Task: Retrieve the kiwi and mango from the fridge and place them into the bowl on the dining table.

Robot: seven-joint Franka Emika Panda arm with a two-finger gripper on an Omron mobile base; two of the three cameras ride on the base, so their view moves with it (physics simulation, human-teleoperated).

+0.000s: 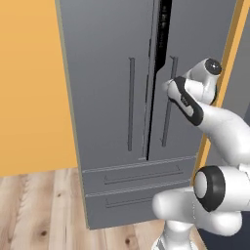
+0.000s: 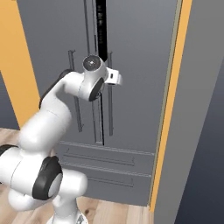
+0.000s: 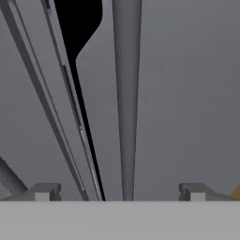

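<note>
Fridge (image 1: 107, 97): tall, dark grey, smooth matte fronts, filling the middle of both base views; French doors above, two flat drawers (image 1: 139, 188) below with thin horizontal bar pulls. No brand, label or readable writing anywhere on the door fronts. Standing on pale wood-plank floor (image 1: 39, 210) with dark knots, against a plain orange wall (image 1: 29, 83); orange strip and a grey panel (image 2: 197, 131) along the right side. Right-hand door shut, with a narrow black display strip at the centre seam, widest near the top and tapering downward. Left door handle (image 1: 131, 105): long, slim, straight vertical bar, same grey as the door. Right door handle (image 1: 168, 114): matching vertical bar, partly covered by the hand in the left base view. White arm (image 1: 219, 146) with glossy rounded segments and dark joint rings, reaching forward and up to the fridge front. Gripper (image 3: 119, 192) held right up at the right door handle, just beside the dark strip; in the hand view, the two small grey square-ended fingertips (image 3: 44, 191) set wide apart, as far as they go, with the handle bar running up between them, well clear of both tips and not clamped. Kiwi and mango out of sight, so their place cannot be told
</note>
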